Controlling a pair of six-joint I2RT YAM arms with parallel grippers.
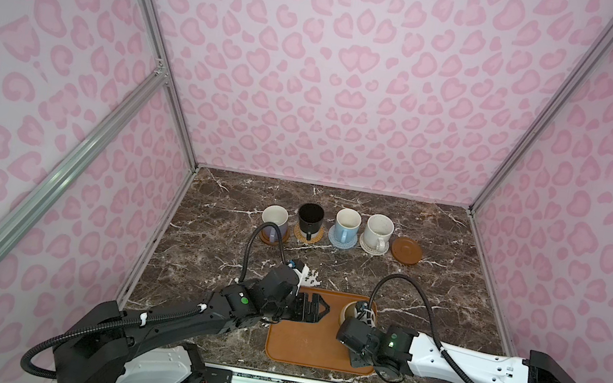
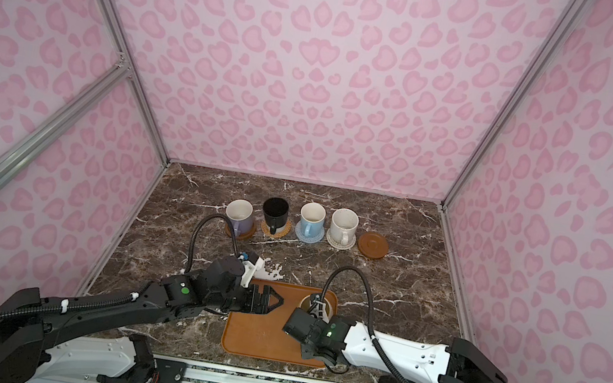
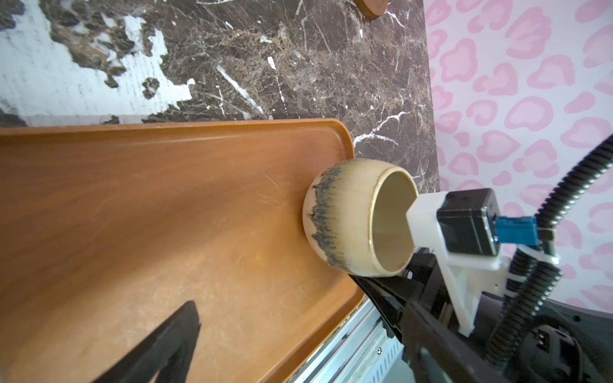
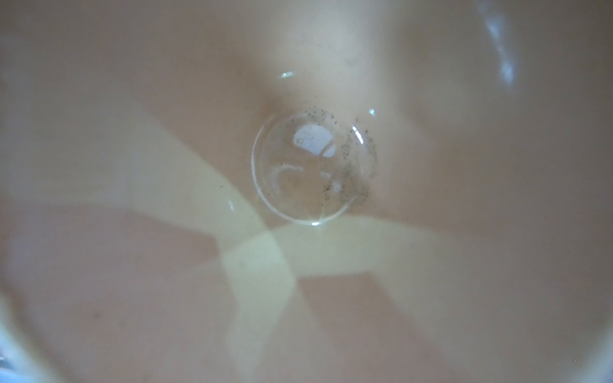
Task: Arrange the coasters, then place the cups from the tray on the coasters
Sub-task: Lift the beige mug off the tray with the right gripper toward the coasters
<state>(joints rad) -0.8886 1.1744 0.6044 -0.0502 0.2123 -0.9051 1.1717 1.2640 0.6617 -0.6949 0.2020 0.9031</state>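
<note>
Right gripper is down on the beige mug, its jaws pinched almost fully together at the mug's near side. The contact itself is hidden under the wrist camera, so it looks like a grip on the handle or rim, but I can't say which. The mug sits in the far right corner of the tray, base flat on it. Left gripper hangs over the tray's far left part, jaws spread wide, holding nothing.

The mug stands upright, mouth straight up, so its axis runs vertical. It's squat and round-bellied, and no handle shows in any view.

Now the dangers. A one-sided pinch on a round, heavy mug could let it swing or slip as it lifts. A low lift could catch its base on the tray's rim. The empty brown coaster waits at the right end of the back row, just beside the white mug, so a wide approach could knock that one.
</note>
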